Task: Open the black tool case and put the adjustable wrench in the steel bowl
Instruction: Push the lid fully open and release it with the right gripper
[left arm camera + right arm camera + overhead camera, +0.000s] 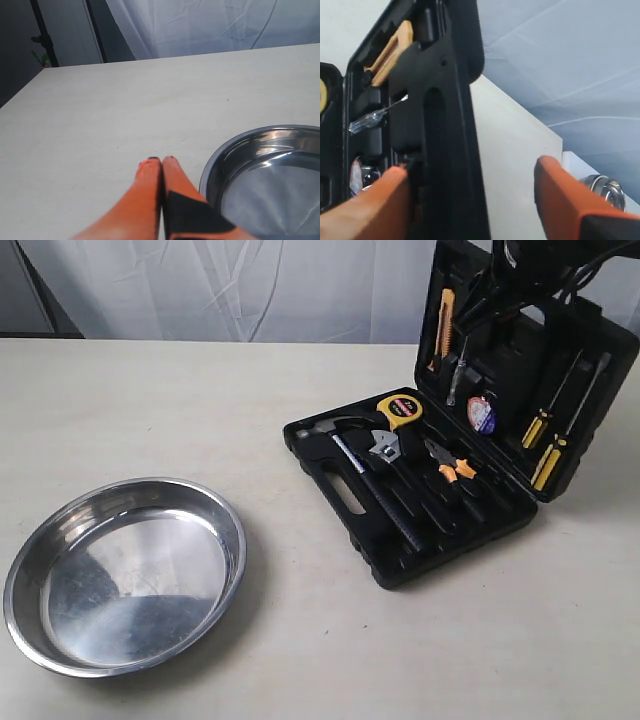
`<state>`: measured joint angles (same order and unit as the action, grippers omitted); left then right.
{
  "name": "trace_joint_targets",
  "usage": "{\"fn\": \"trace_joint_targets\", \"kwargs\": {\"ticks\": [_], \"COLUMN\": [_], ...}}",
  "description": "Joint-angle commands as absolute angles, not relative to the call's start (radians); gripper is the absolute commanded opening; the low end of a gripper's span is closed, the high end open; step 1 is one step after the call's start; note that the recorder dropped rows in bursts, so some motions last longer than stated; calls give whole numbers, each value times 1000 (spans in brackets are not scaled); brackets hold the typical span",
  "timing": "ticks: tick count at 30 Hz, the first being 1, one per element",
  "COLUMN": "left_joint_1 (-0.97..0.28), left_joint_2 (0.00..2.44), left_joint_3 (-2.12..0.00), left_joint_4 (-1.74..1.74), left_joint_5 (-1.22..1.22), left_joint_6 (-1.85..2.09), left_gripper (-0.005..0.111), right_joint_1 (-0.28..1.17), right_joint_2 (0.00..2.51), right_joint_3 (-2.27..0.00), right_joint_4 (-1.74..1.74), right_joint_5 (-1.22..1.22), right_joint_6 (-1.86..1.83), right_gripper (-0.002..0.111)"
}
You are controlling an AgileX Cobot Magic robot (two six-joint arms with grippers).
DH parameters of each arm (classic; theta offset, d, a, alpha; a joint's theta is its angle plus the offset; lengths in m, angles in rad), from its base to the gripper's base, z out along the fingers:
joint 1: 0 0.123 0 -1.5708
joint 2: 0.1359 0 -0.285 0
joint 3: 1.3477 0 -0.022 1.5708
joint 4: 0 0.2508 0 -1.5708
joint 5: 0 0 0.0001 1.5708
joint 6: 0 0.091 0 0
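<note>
Standing open at 3 o'clock on the table point(150, 400), the black tool case point(440, 540) faces the steel bowl point(236, 540) at 8 o'clock. The right gripper point(470, 167) straddles the raised lid, spread wide. The left gripper point(160, 161) is pinched together near the bowl. The adjustable wrench point(386, 448) lies in the case's tray.

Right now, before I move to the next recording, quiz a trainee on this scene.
1. True or false: the wrench lies in the bowl.
2. The right claw is: A) shut tight; B) open, with the case lid between its fingers; C) resting in the bowl.
3. Fill in: the left claw is ___ (open or shut).
Key: 1 false; 2 B; 3 shut.
</note>
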<state>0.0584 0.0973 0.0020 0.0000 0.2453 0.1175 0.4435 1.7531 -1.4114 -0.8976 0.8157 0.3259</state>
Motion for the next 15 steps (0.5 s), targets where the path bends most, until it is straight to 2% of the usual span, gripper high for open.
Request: {"fn": "trace_joint_targets", "kwargs": {"ticks": [1, 4, 6, 7, 8, 12, 15], "left_joint_1": [60, 60, 60, 60, 60, 60, 60], "left_joint_2": [93, 93, 93, 93, 93, 93, 93], "left_joint_3": [0, 0, 0, 0, 0, 0, 0], "left_joint_4": [-7, -7, -7, -7, -7, -7, -7], "left_joint_5": [232, 232, 232, 232, 232, 232, 232], "left_joint_6": [112, 112, 112, 112, 112, 112, 112], "left_gripper": [0, 0, 0, 0, 0, 0, 0], "right_joint_1": [408, 407, 409, 409, 409, 409, 409], "right_joint_2": [1753, 1753, 1753, 1755, 1762, 1842, 1930], "right_joint_3": [-1411, -1411, -1411, -1411, -1409, -1409, -1413], "right_joint_4": [-908, -893, -759, -653, -602, -273, 86], "right_joint_5": [813, 812, 767, 737, 721, 552, 481], "right_joint_6": [346, 390, 391, 391, 391, 218, -180], "right_gripper": [63, 63, 42, 13, -1, 1, 1]}}
